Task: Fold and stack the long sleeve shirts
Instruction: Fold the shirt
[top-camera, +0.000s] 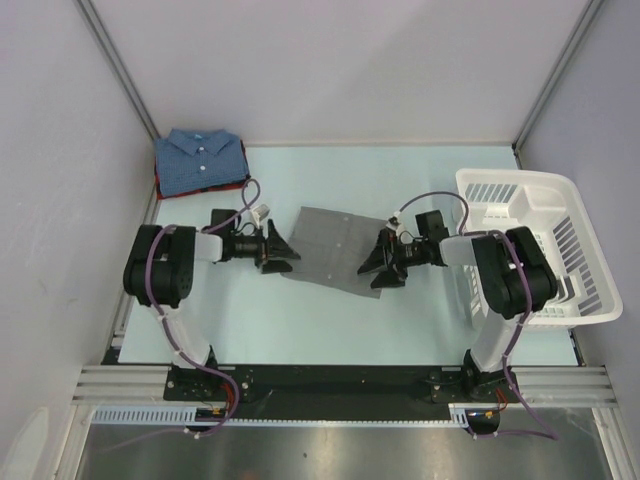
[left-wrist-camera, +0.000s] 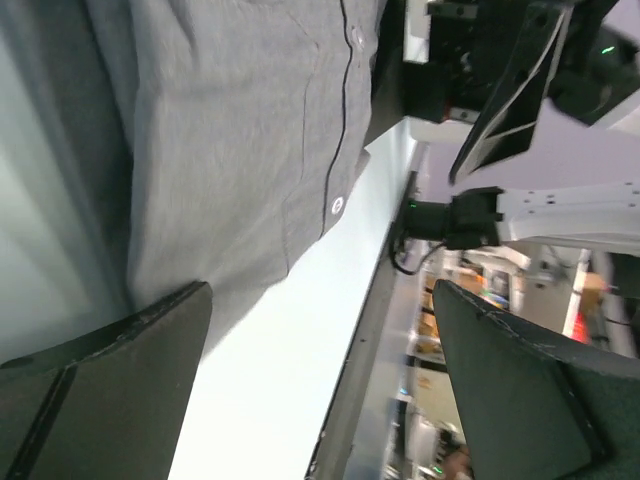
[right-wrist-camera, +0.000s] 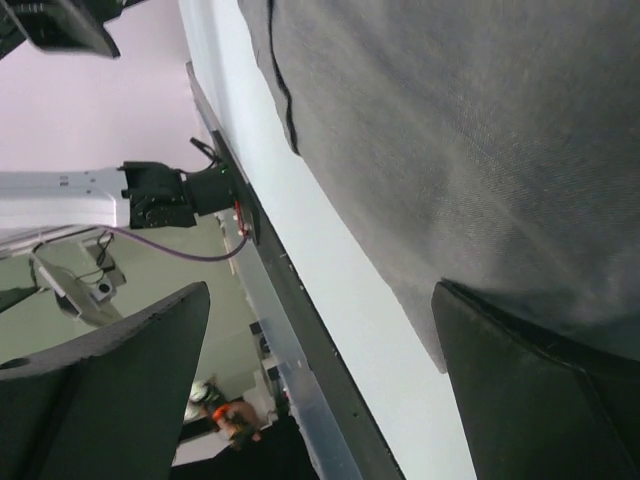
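At mid-table the grey shirt (top-camera: 335, 245) lies flat between the left gripper (top-camera: 280, 250) and the right gripper (top-camera: 378, 268), each at one edge, spread wide and holding nothing. Far left, the blue shirt (top-camera: 200, 160) sits folded on the dark red shirt (top-camera: 200, 188) against the wall. The white basket (top-camera: 520, 185) stands at the right edge of the pale table (top-camera: 330, 320).

1. The grey shirt (top-camera: 335, 245) lies flat mid-table. On its near side a broad strip of bare table (top-camera: 330, 330) runs open to the table's front edge.
2. Beyond the grey shirt, bare table reaches to the back wall (top-camera: 340, 70).
3. At its left edge the left gripper (top-camera: 285, 250), jaws spread, blocks that side.
4. At its right edge the right gripper (top-camera: 375, 268), jaws also spread, blocks that side.
5. Far-left of the grey shirt, the folded blue shirt (top-camera: 203, 160) on a dark red shirt (top-camera: 163, 188) fills the corner, with a bare gap between.
6. Well right of the grey shirt, the white basket (top-camera: 540, 190) takes up the table's edge.
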